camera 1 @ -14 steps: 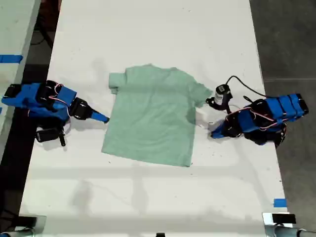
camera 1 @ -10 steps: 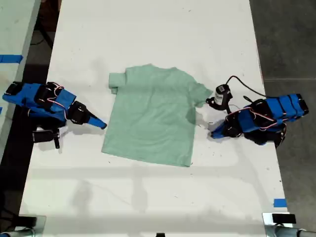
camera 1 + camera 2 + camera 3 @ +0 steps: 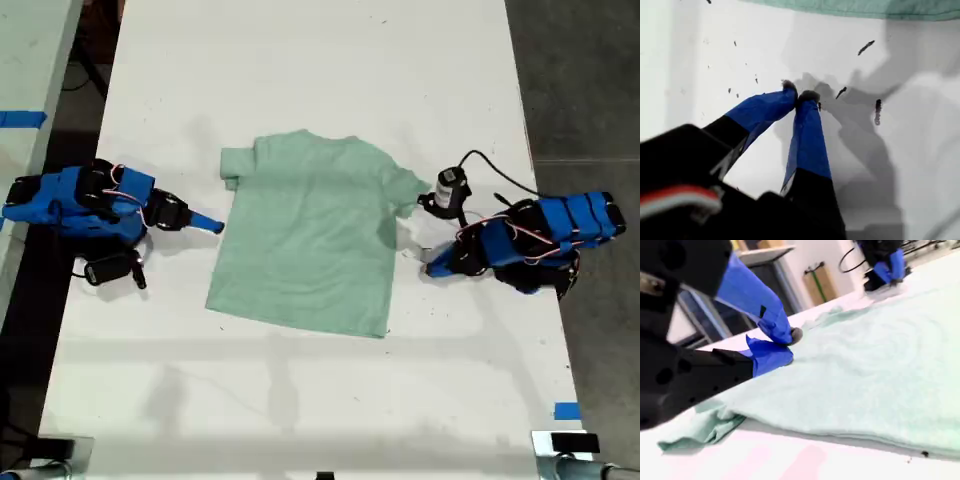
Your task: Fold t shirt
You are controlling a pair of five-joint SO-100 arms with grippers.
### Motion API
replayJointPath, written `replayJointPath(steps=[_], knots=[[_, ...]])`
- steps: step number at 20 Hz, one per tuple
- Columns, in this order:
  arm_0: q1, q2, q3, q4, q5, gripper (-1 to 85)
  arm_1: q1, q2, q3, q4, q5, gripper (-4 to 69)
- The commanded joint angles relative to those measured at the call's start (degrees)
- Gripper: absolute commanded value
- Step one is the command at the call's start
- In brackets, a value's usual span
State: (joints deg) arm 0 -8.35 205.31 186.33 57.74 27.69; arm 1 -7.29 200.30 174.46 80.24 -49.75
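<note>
Seen in the exterior view: a small, plain, pale mint-green short-sleeved cloth t shirt (image 3: pixel 310 230) lies flat at the centre of a white table (image 3: pixel 300 60). Its neck is toward 12 o'clock and its hem toward 6. The sleeve at approx. 10 o'clock looks doubled over on itself, while the sleeve at 2 o'clock is spread out.

My first gripper (image 3: pixel 430 266) comes in from 3 o'clock of the shirt. Its blue-taped tip is low over bare tabletop, near the shirt's side edge but apart from it. The first wrist view shows that claw (image 3: pixel 799 95) pinched closed, tips touching, w/ nothing in it. Dark specks dot the table round it, and the shirt's edge (image 3: pixel 865 7) lies beyond.

My second gripper (image 3: pixel 213 225) reaches in from 9 o'clock, its tip just beside the shirt's other side edge. In the second wrist view its blue jaws (image 3: pixel 790 345) are a sliver apart, w/ no cloth seen between them. The shirt (image 3: pixel 880 370) spreads out ahead.

A black cable (image 3: pixel 495 170) loops at approx. 2 o'clock, by the first arm.
</note>
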Motion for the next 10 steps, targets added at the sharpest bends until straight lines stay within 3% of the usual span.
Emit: replayJointPath(steps=[1, 2, 3, 4, 5, 6, 7, 8, 9, 10], knots=[[3.8, -0.2, 2.3, 0.2, -23.2, 5.6, 1.1, 0.5, 2.6, -1.6, 10.1, 2.8], [7.9, 0.3, 2.3, 0.1, -32.2, 9.0, 1.3, 0.5, 2.6, -1.6, 23.8, 3.3], [10.1, 0.2, 2.3, 0.1, -29.9, 18.3, -1.3, 0.5, 2.6, -1.6, 32.5, 3.4], [11.1, 0.4, 2.3, 0.1, -28.0, 20.0, -2.2, 0.5, 2.6, -1.6, 31.4, 3.8], [8.3, 0.4, 2.3, 0.1, -26.5, 18.8, -2.2, 0.5, 2.6, -1.6, 25.0, 3.8], [5.5, 0.4, 2.3, 0.1, -26.9, 18.6, -1.8, 0.5, 2.6, -1.6, 25.8, 3.7], [2.8, 0.6, 2.3, -0.2, -26.4, 16.4, -0.5, 0.5, 2.6, -1.6, 31.6, 3.9], [0.7, 0.6, 2.3, -0.8, -24.7, 1.4, -0.1, 0.5, 2.7, -2.0, 32.3, 7.9], [0.3, 0.6, 2.3, -1.3, -24.1, -0.3, -0.2, 0.5, 2.9, -2.3, 28.0, 7.6], [1.1, 0.6, 2.3, -1.6, -24.6, -0.3, 0.6, 0.5, 2.9, -2.1, 26.3, 2.0]])
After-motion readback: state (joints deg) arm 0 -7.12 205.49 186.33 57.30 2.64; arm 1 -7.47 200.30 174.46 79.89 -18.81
